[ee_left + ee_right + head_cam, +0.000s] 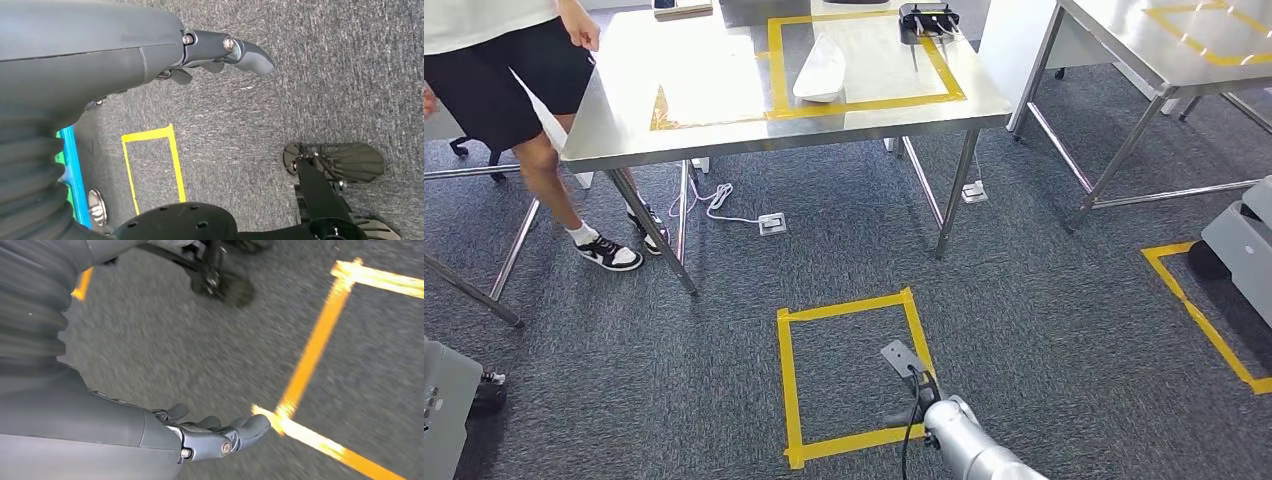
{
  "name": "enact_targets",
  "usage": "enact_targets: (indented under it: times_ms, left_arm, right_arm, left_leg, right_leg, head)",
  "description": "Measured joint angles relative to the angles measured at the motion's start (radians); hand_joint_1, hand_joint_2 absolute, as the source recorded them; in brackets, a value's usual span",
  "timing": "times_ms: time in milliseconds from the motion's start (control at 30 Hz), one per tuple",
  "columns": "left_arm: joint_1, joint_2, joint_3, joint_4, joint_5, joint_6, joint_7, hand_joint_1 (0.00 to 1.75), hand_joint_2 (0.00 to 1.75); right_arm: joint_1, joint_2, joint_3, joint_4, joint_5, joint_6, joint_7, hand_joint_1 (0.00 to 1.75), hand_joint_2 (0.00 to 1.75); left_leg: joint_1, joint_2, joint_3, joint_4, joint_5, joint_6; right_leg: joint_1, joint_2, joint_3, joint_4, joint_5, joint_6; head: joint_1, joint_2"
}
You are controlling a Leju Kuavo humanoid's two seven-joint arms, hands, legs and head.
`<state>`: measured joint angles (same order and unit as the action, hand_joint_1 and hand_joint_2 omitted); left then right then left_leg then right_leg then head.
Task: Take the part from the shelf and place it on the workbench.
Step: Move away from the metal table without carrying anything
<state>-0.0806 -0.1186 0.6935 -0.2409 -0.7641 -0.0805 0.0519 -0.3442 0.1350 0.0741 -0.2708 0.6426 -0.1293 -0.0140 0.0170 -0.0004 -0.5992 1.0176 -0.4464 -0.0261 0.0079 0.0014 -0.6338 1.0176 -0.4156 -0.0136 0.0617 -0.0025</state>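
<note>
Part already on the bench, both hands empty

You'll see the white elongated part [820, 68] lying lengthwise on the steel workbench [724, 125], seemingly placed; left hand [220, 55] and right hand [215, 432] hang loosely open

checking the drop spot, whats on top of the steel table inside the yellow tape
A white curved part lies inside the tape outline on the table; a black device sits at its far corner. Anything beneath the part is hidden.

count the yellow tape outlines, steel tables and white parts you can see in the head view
yellow tape outlines: 4 (floor square, right floor outline, workbench outline, far table outline)
steel tables: 3 (workbench, far table, table at the left edge)
white parts: 1 (white part, inside the workbench outline)
total: 8
</note>
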Motion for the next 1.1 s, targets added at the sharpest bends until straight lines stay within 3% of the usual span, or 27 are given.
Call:
enact_targets:
  times_ms: [467,600,1100]
  left_arm:
    - [0.092,0.050,-0.260,-0.059,0.307,0.000,-0.020,0.00,1.75]
    - [0.120,0.064,-0.335,-0.076,0.400,0.000,-0.028,0.00,0.00]
    - [0.211,0.112,-0.601,-0.132,0.732,0.000,-0.048,0.00,0.00]
  right_arm:
    - [0.200,-0.050,-0.021,-0.040,-0.257,0.051,0.005,0.00,1.75]
    - [0.261,-0.065,-0.024,-0.052,-0.336,0.066,0.007,0.00,1.75]
    - [0.460,-0.113,-0.044,-0.094,-0.616,0.121,0.011,0.00,1.75]
  left_leg:
    - [0.000,0.000,-0.007,0.000,-0.003,0.003]
    - [0.000,0.000,-0.007,0.000,-0.005,0.003]
    - [-0.001,0.000,-0.006,0.000,-0.009,0.004]
  right_leg:
    - [0.000,0.000,0.001,0.000,-0.003,0.001]
    - [0.000,0.000,0.001,0.000,-0.004,0.002]
    - [-0.001,0.000,0.003,0.000,-0.009,0.003]
  head:
    - [0.000,0.000]
    - [0.000,0.000]
    - [0.000,0.000]
